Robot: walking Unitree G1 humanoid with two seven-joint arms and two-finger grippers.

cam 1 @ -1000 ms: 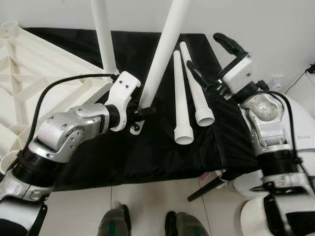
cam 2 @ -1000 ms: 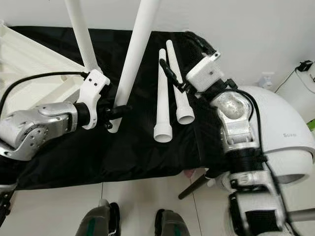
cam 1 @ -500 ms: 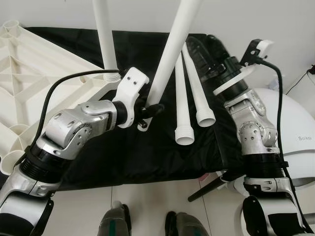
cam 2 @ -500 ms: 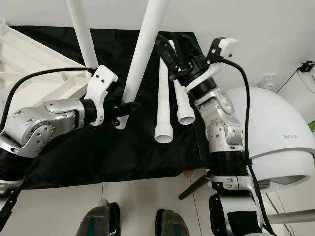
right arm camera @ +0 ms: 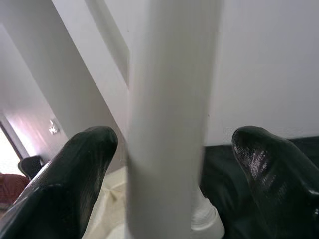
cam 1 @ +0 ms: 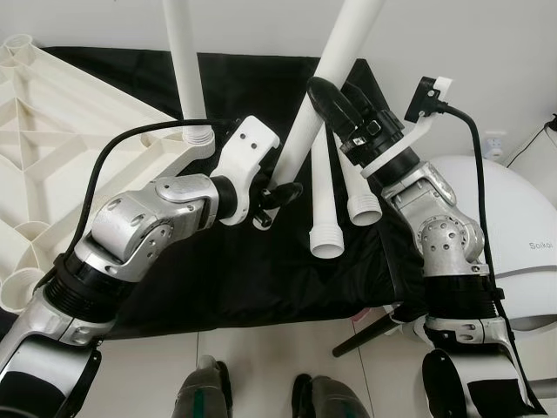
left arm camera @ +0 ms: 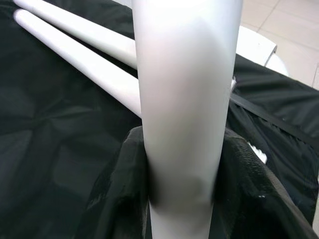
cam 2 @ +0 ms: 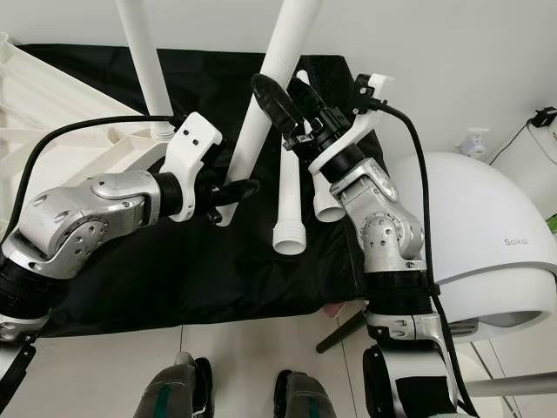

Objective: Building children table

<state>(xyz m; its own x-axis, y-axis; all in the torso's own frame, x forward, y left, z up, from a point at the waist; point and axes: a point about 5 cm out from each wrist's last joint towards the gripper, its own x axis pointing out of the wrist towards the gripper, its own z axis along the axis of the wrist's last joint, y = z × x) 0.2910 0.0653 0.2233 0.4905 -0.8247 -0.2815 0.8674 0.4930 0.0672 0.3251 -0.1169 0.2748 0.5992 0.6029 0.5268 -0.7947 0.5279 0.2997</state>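
The left pincer point(cam 1: 277, 193) was clamped tight on the lower end of a white table leg point(cam 1: 335, 78), holding it tilted above the black cloth point(cam 1: 261, 270); the left wrist view confirmed both fingers point(left arm camera: 117, 199) pressed against the tube. The right pincer point(cam 1: 335, 109) stood spread wide around the same leg higher up, its fingertips point(right arm camera: 75, 169) on either side with a gap to the tube, gripping nothing. This was judged a steadying position, to guide the leg while the left arm carried its weight.

The white tabletop point(cam 1: 61, 131) lay underside up on the robot's left, with one leg point(cam 1: 184, 61) already standing upright at its corner socket. Two spare legs point(cam 1: 326, 226) lay side by side on the cloth, wide ends toward the robot, evidently awaiting fitting.
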